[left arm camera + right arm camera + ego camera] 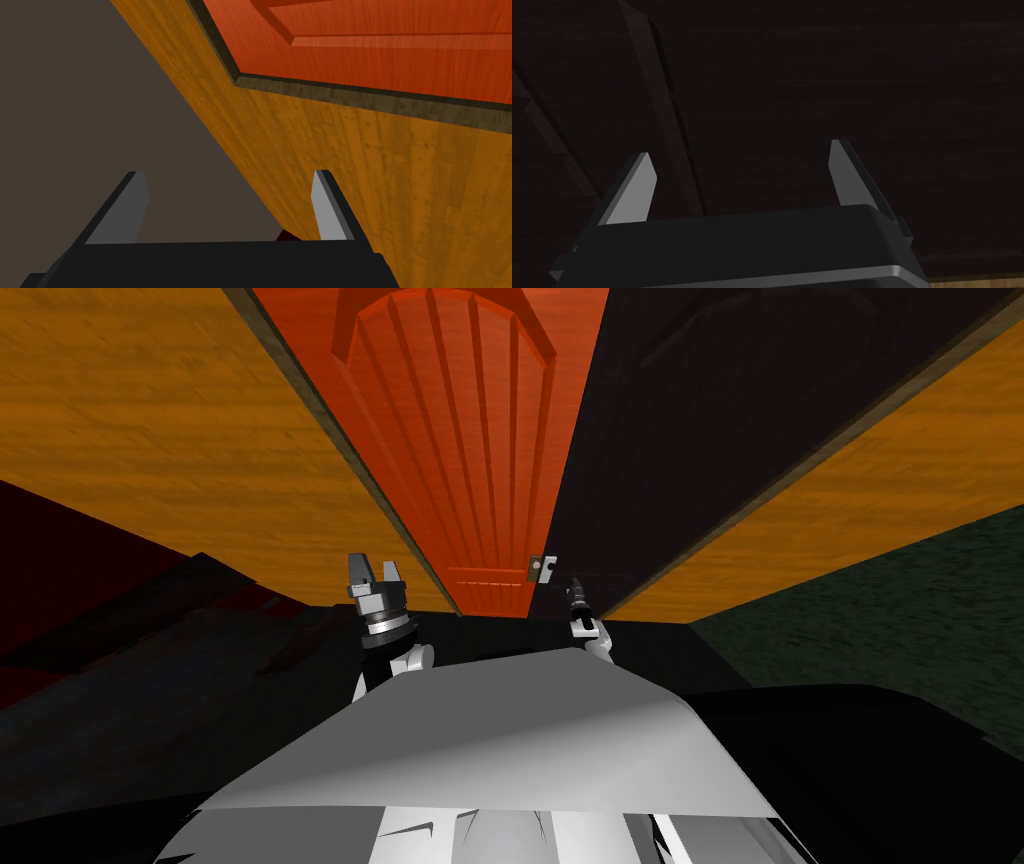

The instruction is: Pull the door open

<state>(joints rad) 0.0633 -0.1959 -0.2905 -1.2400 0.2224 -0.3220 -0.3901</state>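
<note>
Right jaws: wide apart, about a third of the wrist view across, and nothing between the fingers [637,192]. They point straight at a dark panelled surface [812,75], close up.
Left jaws: spread just as wide and holding nothing, fingers [327,210] clear of everything. From the head they stand at 9 o'clock of the right jaws, well apart from them.
Door: the red panelled door [450,438] sits dead ahead at 12 o'clock, its fluted arch panel running away up the view. The dark panelled surface takes the space at its 3 o'clock.
Plate: a small pale plate [541,568] rides the red door's edge where red meets dark. From the head it's at 10 o'clock of the right jaws, just beside the tips. Touching? Can't tell.
Left side: the left jaws face the orange wood wall [360,200] and the dark frame trim [350,95], with a corner of the red door beyond the trim.
Floor: dark green floor [900,588] at 3 o'clock.
</note>
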